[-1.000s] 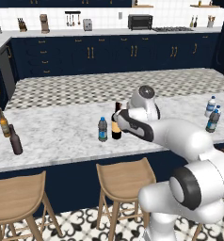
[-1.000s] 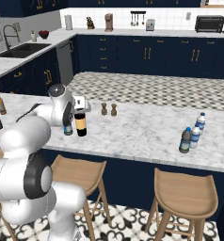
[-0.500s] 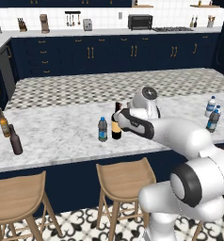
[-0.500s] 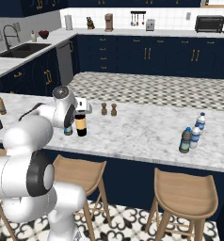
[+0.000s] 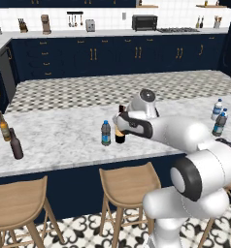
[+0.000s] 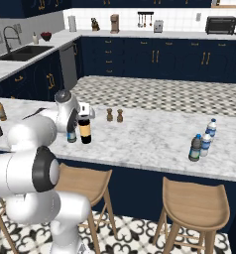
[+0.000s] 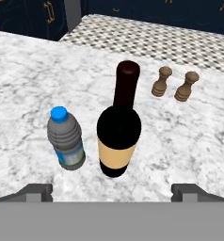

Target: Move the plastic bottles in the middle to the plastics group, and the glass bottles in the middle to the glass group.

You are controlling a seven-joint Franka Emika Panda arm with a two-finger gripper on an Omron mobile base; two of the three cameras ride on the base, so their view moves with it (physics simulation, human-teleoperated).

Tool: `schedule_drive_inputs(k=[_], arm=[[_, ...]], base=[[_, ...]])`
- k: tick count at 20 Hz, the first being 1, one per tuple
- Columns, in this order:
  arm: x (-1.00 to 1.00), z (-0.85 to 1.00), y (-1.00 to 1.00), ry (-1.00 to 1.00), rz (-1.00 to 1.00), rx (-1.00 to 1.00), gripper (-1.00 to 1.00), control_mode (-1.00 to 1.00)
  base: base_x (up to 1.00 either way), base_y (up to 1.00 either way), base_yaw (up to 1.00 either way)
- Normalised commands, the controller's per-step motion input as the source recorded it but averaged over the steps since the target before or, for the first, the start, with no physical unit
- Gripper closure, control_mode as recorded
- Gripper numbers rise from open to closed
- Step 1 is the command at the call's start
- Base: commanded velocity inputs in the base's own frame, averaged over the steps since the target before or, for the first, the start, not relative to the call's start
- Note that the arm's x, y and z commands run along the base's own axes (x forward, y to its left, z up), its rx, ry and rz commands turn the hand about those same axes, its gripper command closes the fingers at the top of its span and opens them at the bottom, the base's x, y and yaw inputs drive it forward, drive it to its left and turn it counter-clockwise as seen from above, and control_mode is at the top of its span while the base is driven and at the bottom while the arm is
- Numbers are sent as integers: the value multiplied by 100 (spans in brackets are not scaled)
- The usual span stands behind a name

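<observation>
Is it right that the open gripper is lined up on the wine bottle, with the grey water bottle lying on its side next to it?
Not quite. The grey water bottle stands upright beside the wine bottle, as the hand view shows. The gripper is open and lined up on the wine bottle.

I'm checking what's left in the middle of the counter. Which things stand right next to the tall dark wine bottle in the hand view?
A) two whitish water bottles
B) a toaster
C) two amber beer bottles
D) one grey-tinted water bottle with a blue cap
D: in the hand view one grey-tinted water bottle with a blue cap stands close beside the wine bottle, both upright on the marble counter.
</observation>
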Motion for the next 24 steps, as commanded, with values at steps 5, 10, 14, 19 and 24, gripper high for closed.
schedule_drive_inputs(k=[5, 10, 14, 19, 24], arm=[[24, 0, 0, 6, 0, 0, -100, -100], [26, -1, 0, 8, 0, 0, -100, -100], [29, -8, 0, 8, 0, 0, -100, -100], [21, -18, 0, 10, 0, 0, -100, -100], [11, -24, 0, 4, 0, 0, -100, -100]], base=[[0, 0, 0], [0, 0, 0], [0, 0, 0], [0, 0, 0], [0, 0, 0]])
